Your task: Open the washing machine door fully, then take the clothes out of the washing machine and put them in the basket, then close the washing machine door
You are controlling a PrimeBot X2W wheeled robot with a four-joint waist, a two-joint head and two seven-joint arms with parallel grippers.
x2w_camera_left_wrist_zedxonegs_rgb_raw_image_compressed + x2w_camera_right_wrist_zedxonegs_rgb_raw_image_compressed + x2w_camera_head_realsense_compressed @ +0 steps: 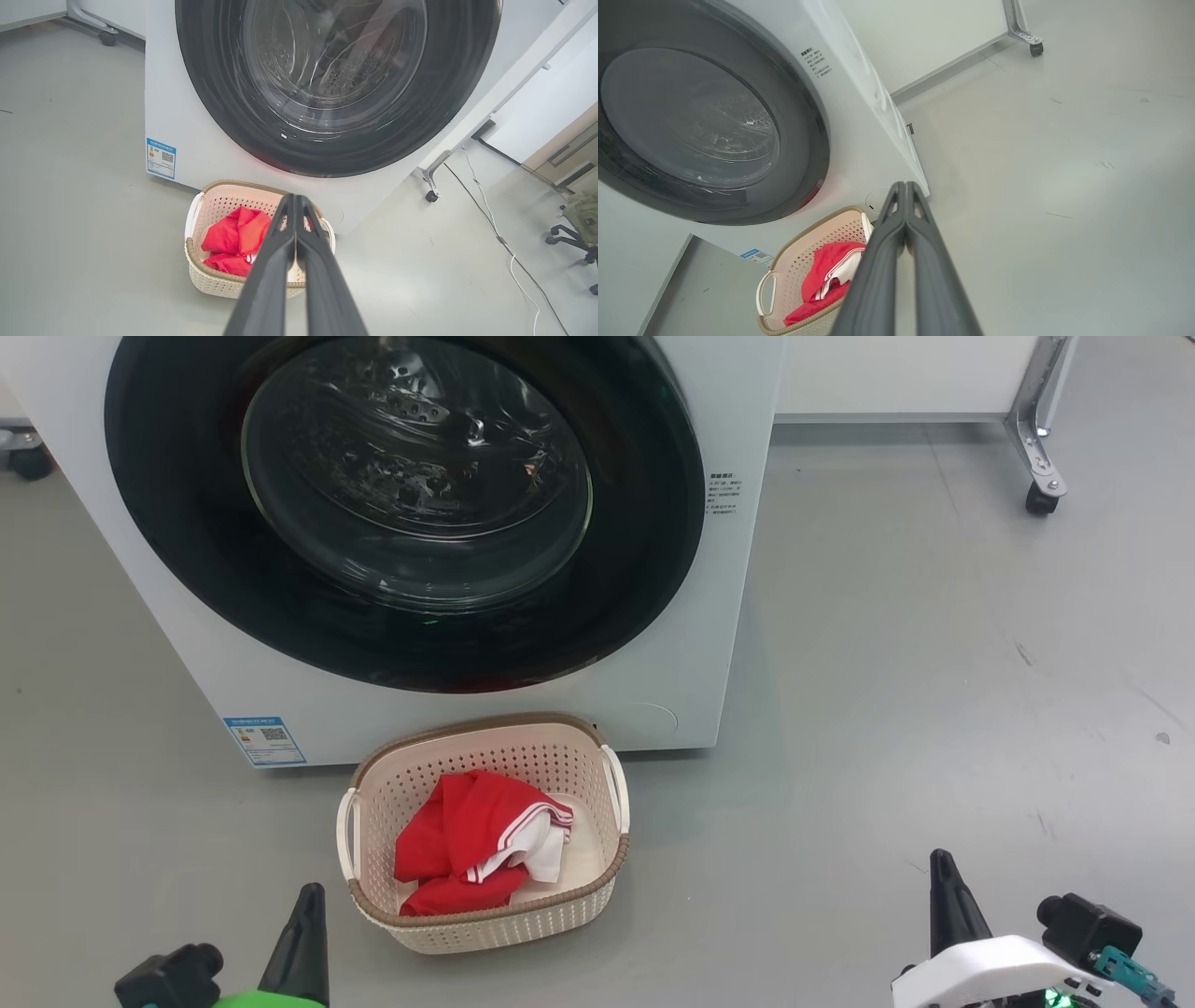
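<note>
Head view: the left gripper (pixel 308 901) is nearest, just left of the basket (pixel 504 924) on the near side, fingers pressed together and holding nothing. The right gripper (pixel 944 863) stands well to the right of the basket, likewise clenched and empty. The clothes (pixel 467 845) lie inside the basket, red with white striped trim uppermost. The washing machine (pixel 187 644) stands directly behind the basket, its blue label (pixel 265 739) to the basket's far left. The washing machine door (pixel 635 569) lies closed against the front, above the basket. Left wrist view: the left gripper's (pixel 295 198) closed fingers cross the basket's right half, and the clothes sit toward the basket's left. Right wrist view: the right gripper (pixel 904 185) is closed, tips above the basket's right handle, with the clothes inside the basket and the door shut above it.
</note>
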